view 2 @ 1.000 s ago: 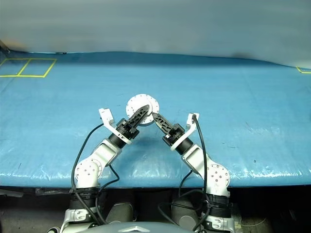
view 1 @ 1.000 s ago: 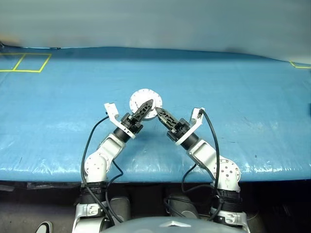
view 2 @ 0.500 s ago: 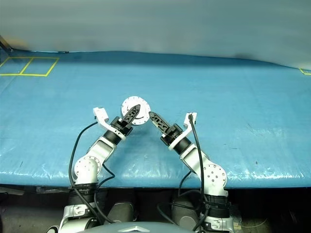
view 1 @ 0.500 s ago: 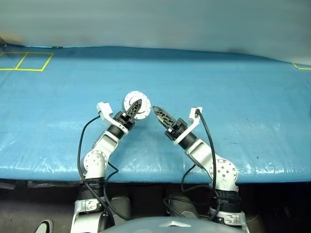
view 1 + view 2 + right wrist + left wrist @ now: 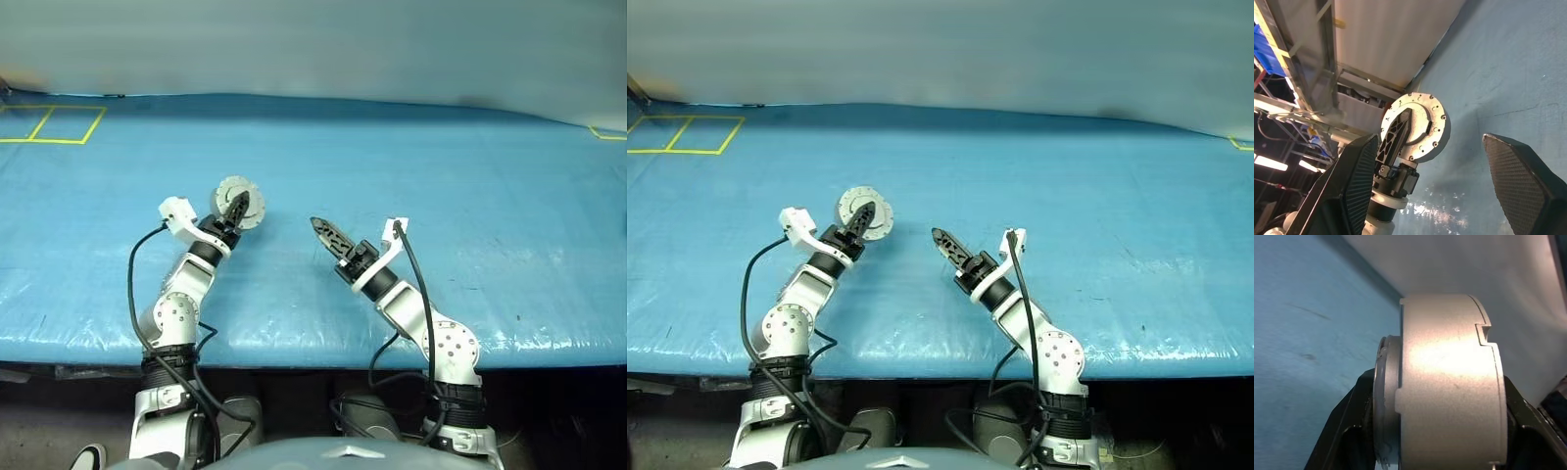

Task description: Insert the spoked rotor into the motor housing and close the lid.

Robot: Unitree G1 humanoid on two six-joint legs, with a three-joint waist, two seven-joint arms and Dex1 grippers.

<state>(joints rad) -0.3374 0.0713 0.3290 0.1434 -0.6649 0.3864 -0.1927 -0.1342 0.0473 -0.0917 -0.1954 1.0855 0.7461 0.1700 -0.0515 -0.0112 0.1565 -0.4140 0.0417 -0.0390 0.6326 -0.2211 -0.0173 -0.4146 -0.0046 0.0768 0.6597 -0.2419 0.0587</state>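
Left fingers (image 5: 237, 208) pinched the closed motor housing (image 5: 239, 203) edge-on.
Right fingers (image 5: 320, 228) spread, empty, well apart from it.

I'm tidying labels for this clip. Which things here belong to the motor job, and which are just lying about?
Job: motor housing and lid, joined, clamped in the left gripper; right gripper, open, empty.
Just there: blue table cover; yellow tape marks; metal racks behind.

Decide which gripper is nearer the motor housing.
Left. The left gripper is clamped on the motor housing, holding it above the table; the right gripper stands open, apart to its right.
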